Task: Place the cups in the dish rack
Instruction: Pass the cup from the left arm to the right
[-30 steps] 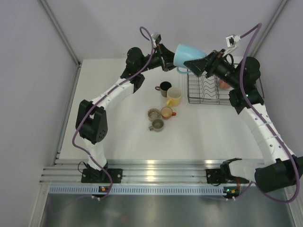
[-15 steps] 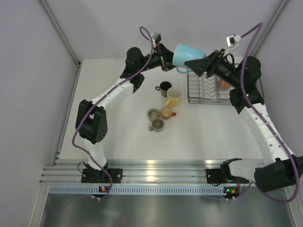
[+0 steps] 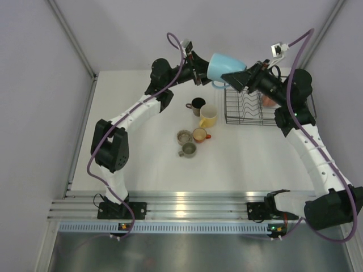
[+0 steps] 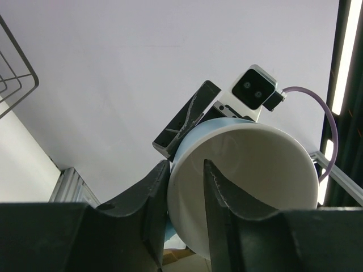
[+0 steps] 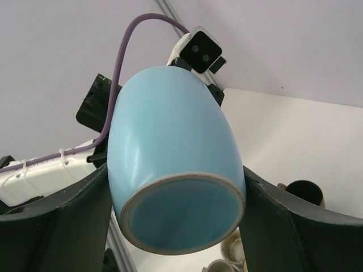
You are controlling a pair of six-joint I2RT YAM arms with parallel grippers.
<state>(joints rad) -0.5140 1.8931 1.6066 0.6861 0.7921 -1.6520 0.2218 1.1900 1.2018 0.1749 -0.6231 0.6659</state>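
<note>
The light blue cup point(image 3: 224, 64) hangs in the air between both arms, above the rack's far left corner. My left gripper point(image 3: 207, 72) is opening at its rim, one finger inside and one outside point(image 4: 186, 168). My right gripper point(image 3: 236, 77) is closed round the cup's base end, a finger against each side point(image 5: 176, 175). The black wire dish rack point(image 3: 243, 107) stands at the back right with the pink-salmon cup point(image 3: 267, 101) in it. On the table are the dark brown cup point(image 3: 197, 103), yellow cup point(image 3: 207, 116), orange cup point(image 3: 199, 135) and two grey-olive cups point(image 3: 184, 136) point(image 3: 188, 149).
The loose cups sit in a cluster left of the rack, mid table. A corner of the rack's wire point(image 4: 17, 73) shows at the left edge of the left wrist view. Walls and frame posts close in the table's back and sides.
The right gripper has closed on the blue cup. The left gripper and the cup have barely moved.
</note>
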